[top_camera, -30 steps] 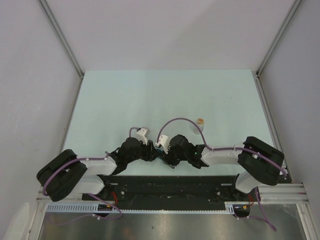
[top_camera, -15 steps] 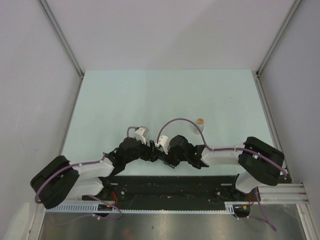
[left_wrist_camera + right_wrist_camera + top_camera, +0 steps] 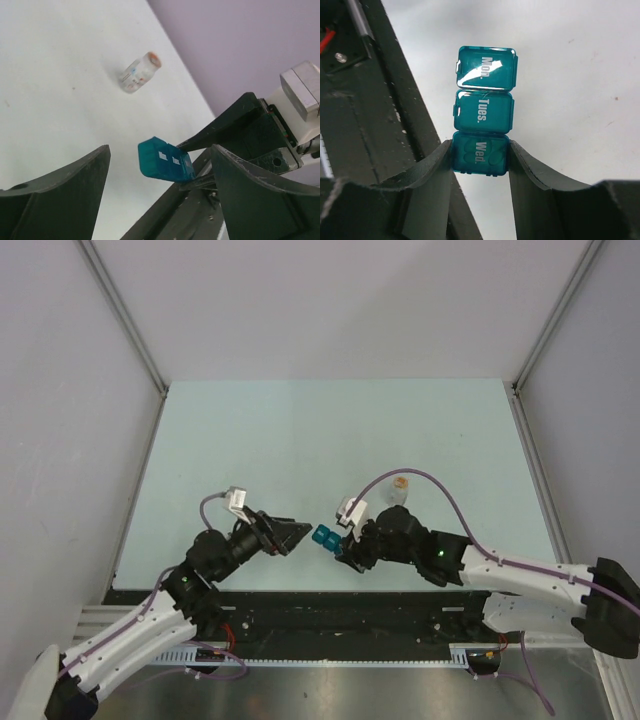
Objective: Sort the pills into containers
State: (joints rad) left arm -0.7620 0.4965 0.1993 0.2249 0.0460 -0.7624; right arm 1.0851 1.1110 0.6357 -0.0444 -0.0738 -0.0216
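A pale mint surface (image 3: 300, 440) is lying between plain grey walls, with little on it. The right tool (image 3: 347, 546) is clamping the pill box (image 3: 326, 538) by one end only. Its jaws are pressing on the two sides of the "Wed." compartment, and "Tues." and "Mon." are sticking out free beyond the fingertips. The box is sitting near the front edge of the surface, between the two tools. It is being held above the surface, though I cannot tell for sure how high. The left tool (image 3: 292, 537) is standing wide open and empty, its jaws facing the free end of the box from just beside it.

The hold on one end compartment is looking like the weak point. A push from the left tool on the free "Mon." end could swing the box in the jaws or pull it loose. From there it could drop toward the front edge. All three lids are looking shut, so nothing can go in yet. The small clear bottle (image 3: 398, 490) is standing close behind the right wrist and could be tipped by a sweep of that arm.

The box's long axis is running straight out along the right tool's reach. Its "Mon." end is pointing left toward the other tool, and its labelled lids are facing the right wrist camera.
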